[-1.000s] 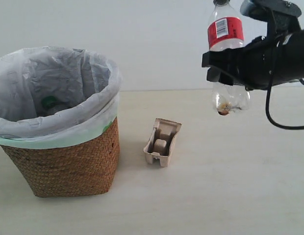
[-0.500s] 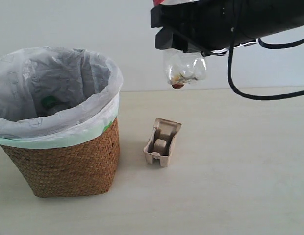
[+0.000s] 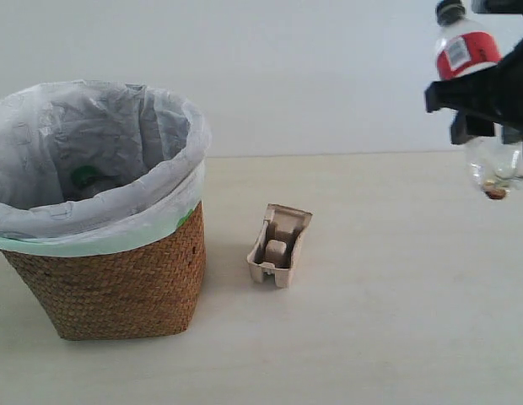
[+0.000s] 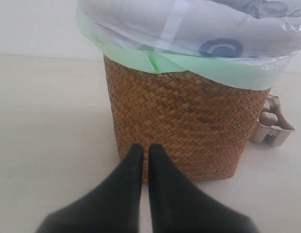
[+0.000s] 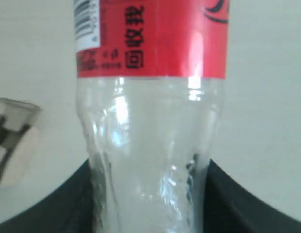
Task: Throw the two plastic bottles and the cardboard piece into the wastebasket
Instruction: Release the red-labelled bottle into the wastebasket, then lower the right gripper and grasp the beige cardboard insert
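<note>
My right gripper hangs high at the far right, shut round the middle of the clear red-label bottle, which is nearly upright with its black cap on top. The right wrist view shows the bottle between the dark fingers. The beige cardboard piece lies on the table, right of the wicker wastebasket. My left gripper is shut and empty, low beside the wastebasket's wall. The green-label bottle is not clearly in view; a green patch shows inside the liner.
The pale table stretches between the cardboard piece and the right arm. A white wall stands behind. The liner's plastic folds over the wastebasket's rim. The cardboard piece peeks from behind the wastebasket in the left wrist view.
The right gripper with the red-label bottle swung left and up towards the wastebasket, then moved back to the far right. Cardboard piece and wastebasket have not moved.
</note>
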Motion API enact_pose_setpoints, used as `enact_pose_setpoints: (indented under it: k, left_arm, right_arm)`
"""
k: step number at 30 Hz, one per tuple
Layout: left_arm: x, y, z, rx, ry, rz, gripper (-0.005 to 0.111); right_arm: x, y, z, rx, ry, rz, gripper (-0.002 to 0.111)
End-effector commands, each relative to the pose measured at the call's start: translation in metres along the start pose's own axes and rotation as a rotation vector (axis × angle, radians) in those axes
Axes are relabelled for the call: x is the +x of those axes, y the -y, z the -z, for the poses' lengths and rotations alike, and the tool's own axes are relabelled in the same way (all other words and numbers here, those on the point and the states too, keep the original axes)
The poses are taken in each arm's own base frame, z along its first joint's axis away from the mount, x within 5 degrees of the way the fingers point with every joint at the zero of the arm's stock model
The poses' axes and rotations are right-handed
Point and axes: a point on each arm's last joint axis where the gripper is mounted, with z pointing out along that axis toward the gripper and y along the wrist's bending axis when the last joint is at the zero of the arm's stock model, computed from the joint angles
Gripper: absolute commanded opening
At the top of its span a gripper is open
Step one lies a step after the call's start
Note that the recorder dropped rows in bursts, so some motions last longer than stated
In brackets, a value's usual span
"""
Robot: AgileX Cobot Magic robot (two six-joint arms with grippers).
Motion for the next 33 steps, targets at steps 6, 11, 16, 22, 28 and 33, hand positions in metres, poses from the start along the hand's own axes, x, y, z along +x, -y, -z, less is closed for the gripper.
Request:
enact_pose_setpoints:
  k: [6, 11, 16, 22, 28, 33]
  left_arm:
    - [0.001, 0.0, 0.0, -0.003, 0.003, 0.009, 0.004]
    - [0.001, 0.0, 0.0, -0.003, 0.003, 0.009, 0.004]
    - [0.001, 0.0, 0.0, -0.003, 0.003, 0.009, 0.004]
    - [0.001, 0.0, 0.0, -0.003, 0.003, 0.009, 0.004]
    - [0.001, 0.0, 0.0, -0.003, 0.003, 0.009, 0.004]
    - [0.001, 0.0, 0.0, -0.003, 0.003, 0.009, 0.004]
  right_arm:
    - [0.016, 0.057, -0.013, 0.182, -0.064, -0.053, 0.001]
    - [0.016, 0.061, -0.012, 0.198, -0.065, -0.056, 0.001]
    - [0.005, 0.003, -0.016, -0.094, 0.041, -0.018, 0.001]
    - [-0.071, -0.192, 0.071, -0.807, 0.204, 0.052, 0.073]
    - [-0.098, -0.202, 0.098, -0.644, 0.176, 0.083, 0.075]
    - [-0.104, -0.14, 0.074, -0.205, 0.074, 0.154, 0.074]
